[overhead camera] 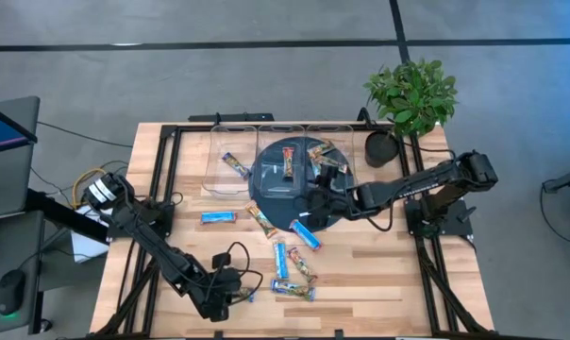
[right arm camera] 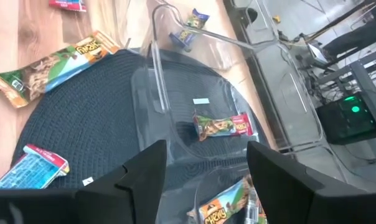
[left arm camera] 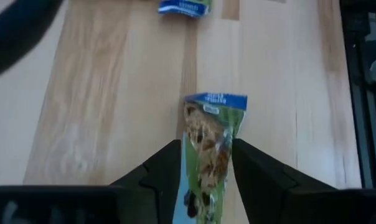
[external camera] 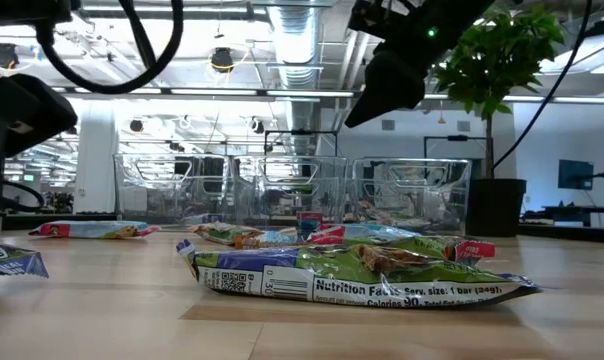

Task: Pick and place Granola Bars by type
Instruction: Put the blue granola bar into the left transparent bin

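The sort was midway: some granola bars lay loose on the wooden worktop, a few on the dark round mat, and others already in the clear bins at the far edge. The left hand sat low at the near edge of the worktop, its two fingers either side of a green-and-blue bar; whether they pinched it or merely straddled it could not be told. The right hand hung over the middle bin above the mat, fingers spread apart and empty, a red-tipped bar lying in the bin beneath. Judging by this, the left arm's pick was the step in hand; next it would need a firm grip, a lift, and a carry to the matching bin
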Robot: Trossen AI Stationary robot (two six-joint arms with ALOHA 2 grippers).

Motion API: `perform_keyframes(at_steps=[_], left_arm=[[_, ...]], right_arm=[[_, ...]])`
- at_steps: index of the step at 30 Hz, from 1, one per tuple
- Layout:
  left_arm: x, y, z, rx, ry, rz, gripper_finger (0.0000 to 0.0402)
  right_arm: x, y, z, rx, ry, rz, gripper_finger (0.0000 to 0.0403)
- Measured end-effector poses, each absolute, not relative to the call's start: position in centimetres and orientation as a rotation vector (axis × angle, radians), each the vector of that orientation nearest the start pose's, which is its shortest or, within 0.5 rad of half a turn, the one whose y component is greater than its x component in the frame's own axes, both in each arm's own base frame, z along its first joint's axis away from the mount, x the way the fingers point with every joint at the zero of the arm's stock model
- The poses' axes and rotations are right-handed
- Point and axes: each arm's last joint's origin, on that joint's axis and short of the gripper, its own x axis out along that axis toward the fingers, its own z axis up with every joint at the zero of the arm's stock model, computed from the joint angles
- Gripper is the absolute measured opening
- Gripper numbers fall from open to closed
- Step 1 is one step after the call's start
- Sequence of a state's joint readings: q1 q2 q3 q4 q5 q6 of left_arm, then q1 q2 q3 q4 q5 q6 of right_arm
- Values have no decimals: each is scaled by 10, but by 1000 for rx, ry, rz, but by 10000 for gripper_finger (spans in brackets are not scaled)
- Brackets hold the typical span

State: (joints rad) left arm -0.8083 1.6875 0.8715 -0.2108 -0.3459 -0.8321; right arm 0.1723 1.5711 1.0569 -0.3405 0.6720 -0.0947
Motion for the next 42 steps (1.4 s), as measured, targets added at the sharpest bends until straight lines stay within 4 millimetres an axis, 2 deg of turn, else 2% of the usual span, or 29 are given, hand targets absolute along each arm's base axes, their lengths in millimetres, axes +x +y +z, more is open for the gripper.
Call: perform_keyframes(at_steps=[14,22,34,42], left_arm=[[218,-222,147,-231,952,-21,224],[224,-229,119,-233,1010,-12,260],[216,-226,111,-251,1119,43,247],[216,-226,113,-156,1152,29,218]], right_arm=[[321,41,231,-404,793,-441,215],[322,41,232,-397,777,-441,215],[323,42,233,-386,768,-425,214],[323,42,233,-385,768,-423,214]])
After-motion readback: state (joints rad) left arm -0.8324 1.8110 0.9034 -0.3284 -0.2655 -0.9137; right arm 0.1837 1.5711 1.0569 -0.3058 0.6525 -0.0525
